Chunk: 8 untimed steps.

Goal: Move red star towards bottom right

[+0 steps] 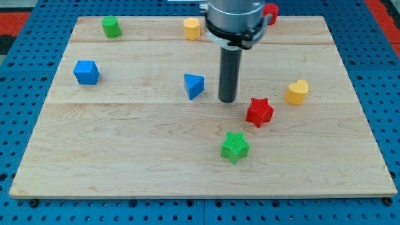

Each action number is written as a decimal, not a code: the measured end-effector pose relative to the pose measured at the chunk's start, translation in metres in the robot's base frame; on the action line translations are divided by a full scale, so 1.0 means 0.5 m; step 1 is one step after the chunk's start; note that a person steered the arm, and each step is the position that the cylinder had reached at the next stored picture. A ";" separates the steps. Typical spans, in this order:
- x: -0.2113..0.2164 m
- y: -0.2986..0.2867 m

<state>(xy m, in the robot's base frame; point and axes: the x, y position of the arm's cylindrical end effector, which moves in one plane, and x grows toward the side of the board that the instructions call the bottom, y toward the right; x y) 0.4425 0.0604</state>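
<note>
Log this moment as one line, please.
step: approach | my tip: upper left of red star, apart | blue triangular block: tip's left | green star: below

Single view only, looking down at a slant from beyond the worktop's (pixel 156 169) bottom edge. Near enough to take in the whole board. Arm (pixel 232 19) cut off at the view's top.
</note>
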 end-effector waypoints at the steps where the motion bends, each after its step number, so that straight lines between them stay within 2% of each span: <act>1: 0.054 0.053; 3: 0.099 0.106; 6: 0.065 0.134; 8: 0.099 0.183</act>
<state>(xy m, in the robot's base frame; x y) 0.4918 0.1521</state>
